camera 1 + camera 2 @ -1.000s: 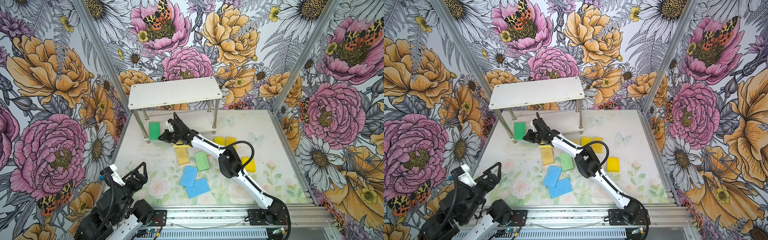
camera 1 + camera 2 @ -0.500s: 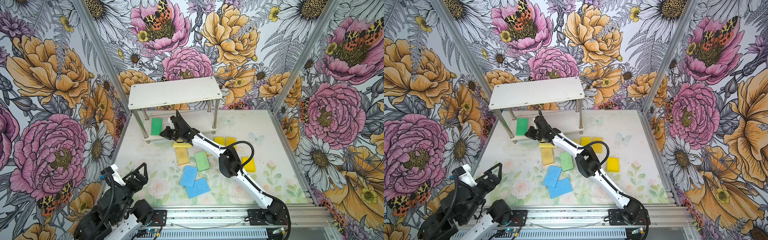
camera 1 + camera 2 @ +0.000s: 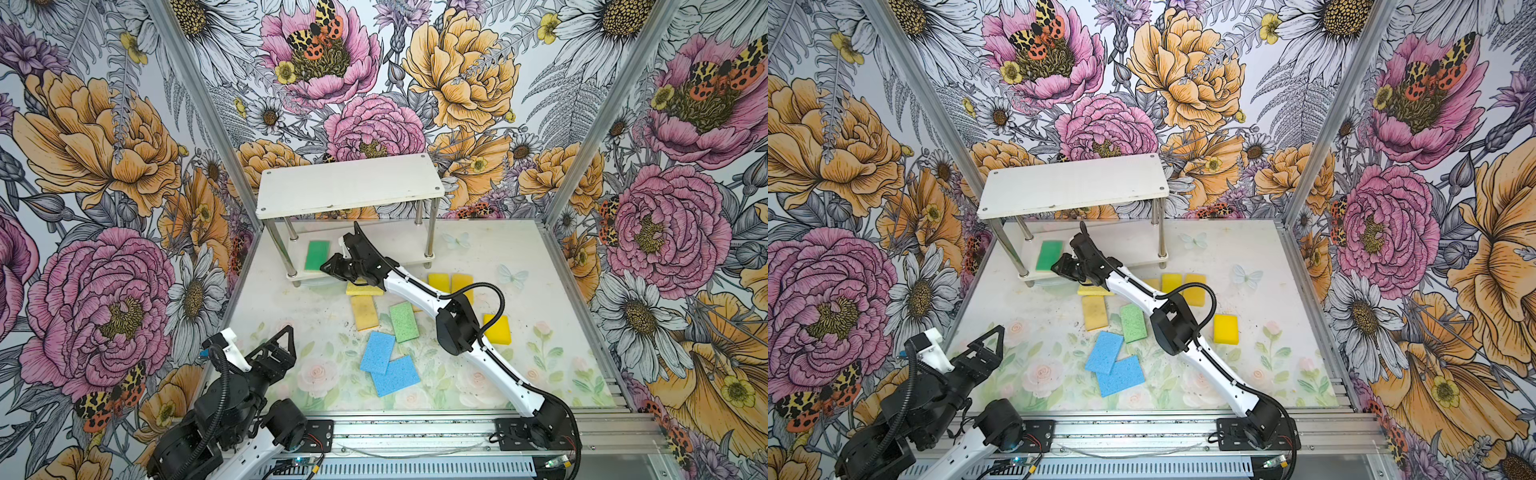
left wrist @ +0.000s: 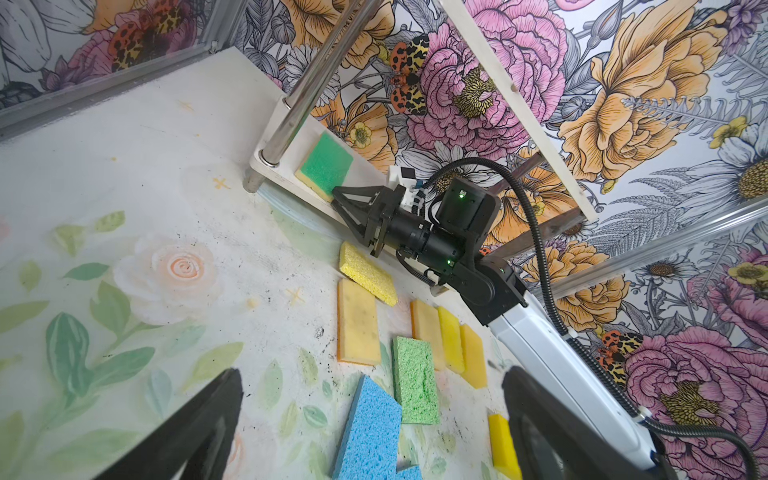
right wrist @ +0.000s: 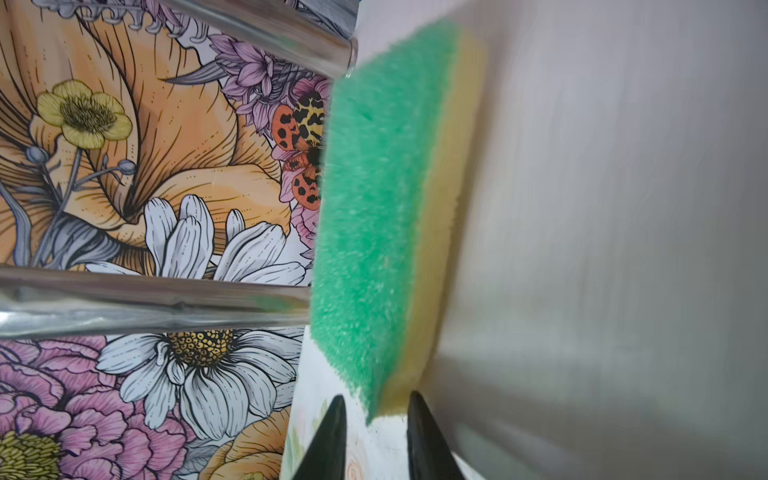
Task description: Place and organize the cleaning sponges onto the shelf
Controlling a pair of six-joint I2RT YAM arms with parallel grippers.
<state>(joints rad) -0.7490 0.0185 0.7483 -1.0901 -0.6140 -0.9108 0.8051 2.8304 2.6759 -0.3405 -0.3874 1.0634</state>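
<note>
counting 1 of 10 shelved here: just the dark green sponge (image 3: 317, 255), flat on the lower board (image 4: 282, 145) of the shelf (image 3: 349, 187), at its left end beside the corner post (image 3: 282, 249). leaves 9 out on the table (image 3: 519, 257): 2 blue sponges (image 3: 377, 352) overlapping, 1 light green sponge (image 3: 404, 321), and 6 yellow or tan ones, including a pale yellow sponge (image 3: 361, 289) partly under the right arm (image 3: 415, 286). so, early days.

as for the right gripper (image 3: 328, 267): sitting right at the near short end of that green sponge, fingertips straddling its corner, parted a little with a sliver of gap on the green side. reads as released, not clenched, with the sponge resting on the board. left gripper (image 3: 272, 347): spread wide, holding nothing, near the front left, well apart from every sponge.
</note>
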